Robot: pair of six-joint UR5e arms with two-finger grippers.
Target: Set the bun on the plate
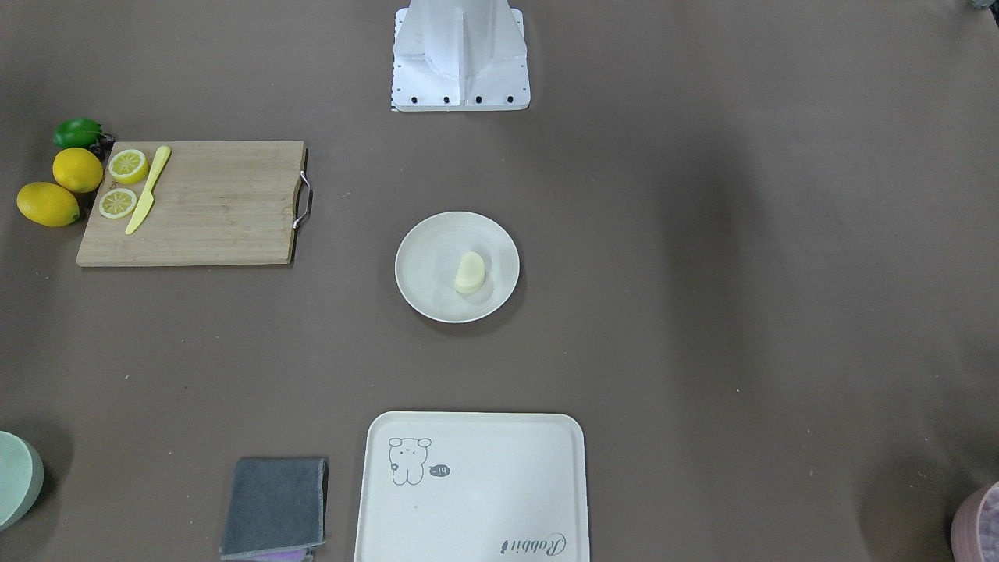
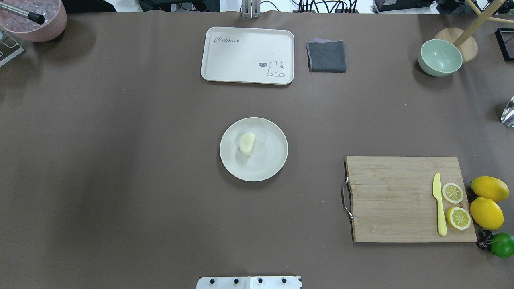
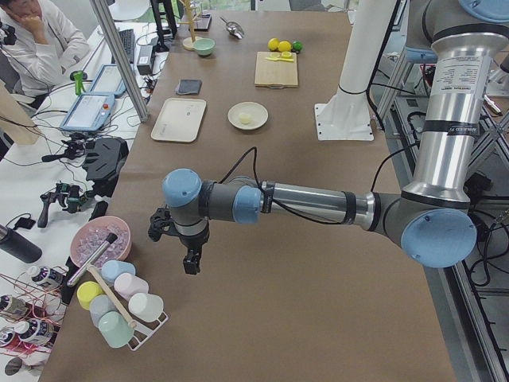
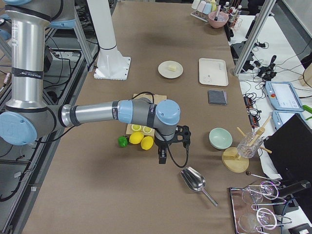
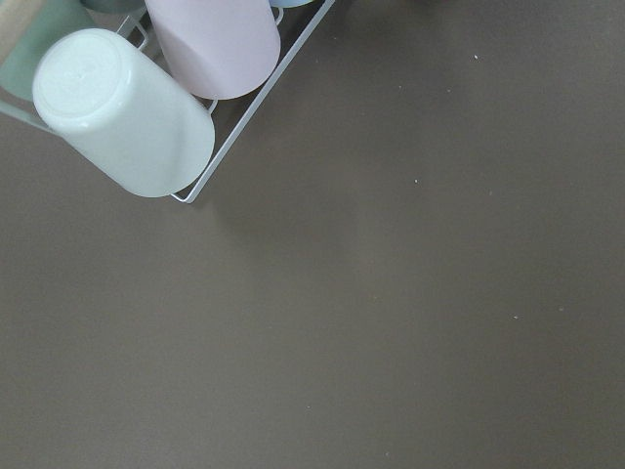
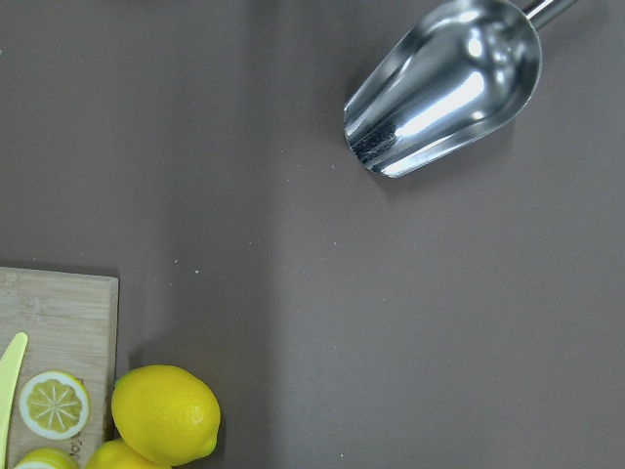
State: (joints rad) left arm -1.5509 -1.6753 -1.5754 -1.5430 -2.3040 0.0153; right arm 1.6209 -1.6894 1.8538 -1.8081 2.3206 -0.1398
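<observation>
The pale cream bun [image 1: 470,272] [image 2: 247,143] lies on the round off-white plate [image 1: 425,269] [image 2: 270,157] at the middle of the table, a little off the plate's centre. In the side views the bun [image 3: 246,118] [image 4: 171,67] on the plate [image 3: 258,111] [image 4: 163,71] is small and far from both arms. My left gripper [image 3: 191,263] hangs over the table's left end near a cup rack; I cannot tell if it is open or shut. Over the right end hangs my right gripper [image 4: 162,157], beside the lemons; its state I cannot tell either. Neither gripper shows in the overhead or front views.
A cream tray [image 2: 247,55] and grey cloth [image 2: 326,55] lie beyond the plate. A cutting board [image 2: 405,199] with knife, lemon slices and lemons [image 2: 486,200] sits at the right, a green bowl [image 2: 440,57] further back. A metal scoop [image 6: 444,85] and a cup rack [image 5: 146,98] lie under the wrists.
</observation>
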